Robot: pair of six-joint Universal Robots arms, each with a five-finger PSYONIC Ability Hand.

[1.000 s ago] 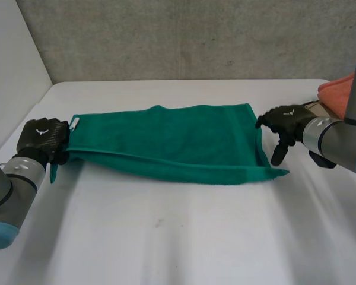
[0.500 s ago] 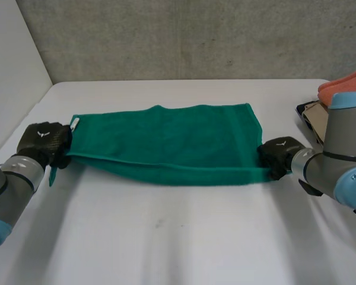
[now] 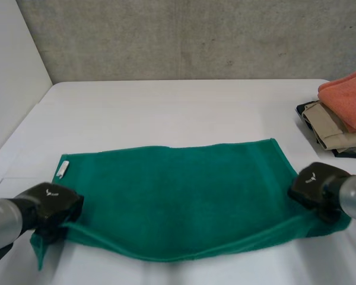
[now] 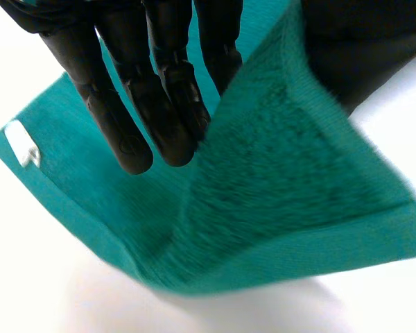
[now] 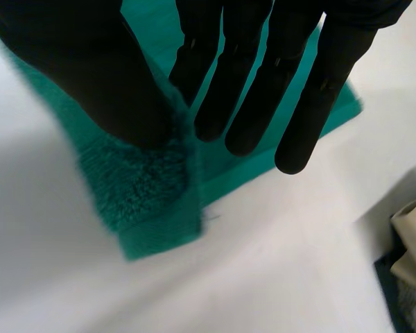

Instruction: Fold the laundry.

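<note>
A green towel (image 3: 178,196) lies spread on the white table (image 3: 166,107), its long sides running left to right. A white tag (image 3: 62,169) sits at its far left corner. My left hand (image 3: 50,202) pinches the near left corner, fingers (image 4: 159,104) straight over the towel (image 4: 284,194), which rises against the thumb. My right hand (image 3: 314,181) pinches the near right corner. There the thumb and fingers (image 5: 263,83) clamp a tuft of towel (image 5: 145,194). The near edge sags between the two hands, a little off the table.
A stack of folded cloths (image 3: 338,122) stands at the table's right edge, an orange towel (image 3: 347,95) on top. A beige cloth (image 5: 412,229) lies beside my right hand. A grey wall rises behind the table and a white panel to its left.
My right hand dropped to the near right corner and shut on it. Both hands then drew the towel toward the table's near side, and it now lies flatter and wider.
</note>
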